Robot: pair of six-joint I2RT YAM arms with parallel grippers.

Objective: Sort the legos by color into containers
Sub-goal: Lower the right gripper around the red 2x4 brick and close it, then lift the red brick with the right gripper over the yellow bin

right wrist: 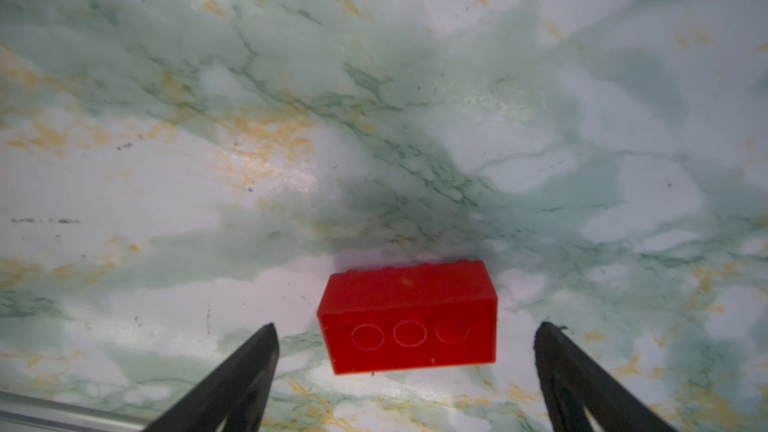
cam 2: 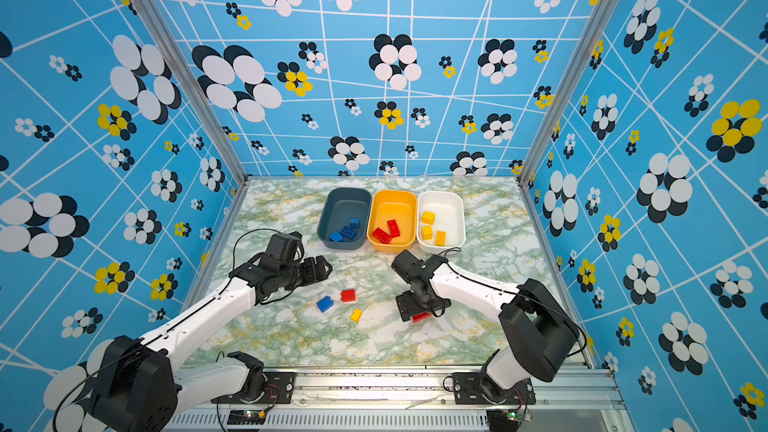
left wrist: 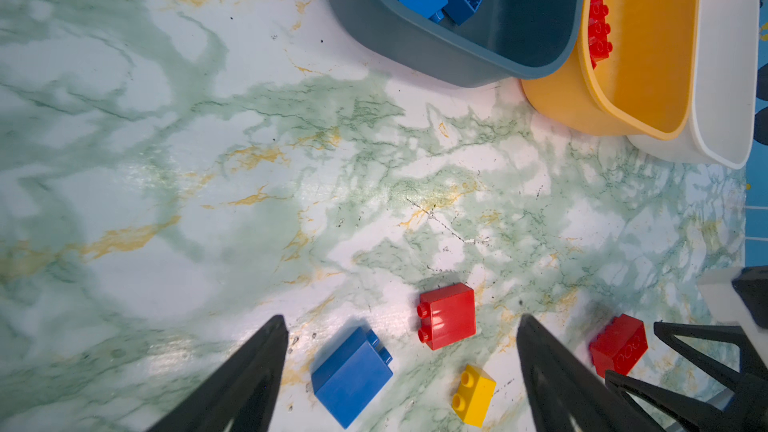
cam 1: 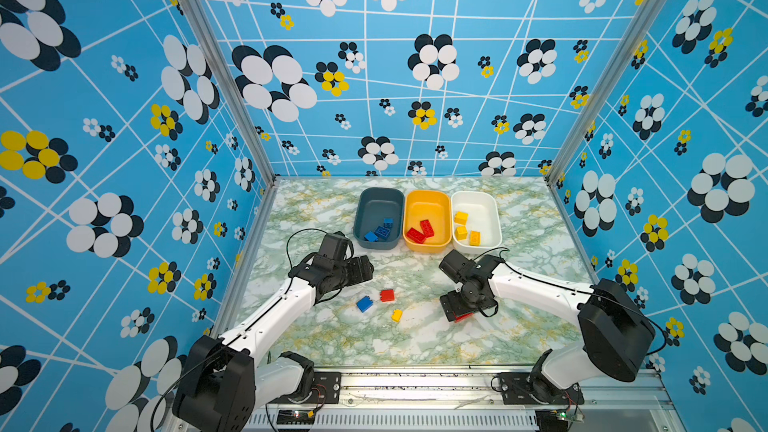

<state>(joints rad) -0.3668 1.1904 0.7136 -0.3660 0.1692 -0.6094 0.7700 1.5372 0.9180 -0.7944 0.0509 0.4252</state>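
Right gripper (right wrist: 405, 326), jaws apart, straddles my long red studded plastic brick (right wrist: 409, 297), long axis running finger to finger; left gripper (left wrist: 402, 317), also spread, sits farther off.

Glossy plastic bricks (left wrist: 449, 315), marble-look tabletop (left wrist: 166, 184)

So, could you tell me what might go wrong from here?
The right tool stands open over the long red brick, which lies on its side, slightly skewed; closing might twist it loose. Red bricks sit in the yellow tub, so a colour mix-up seems possible. The left tool hovers close by; the two could clash.
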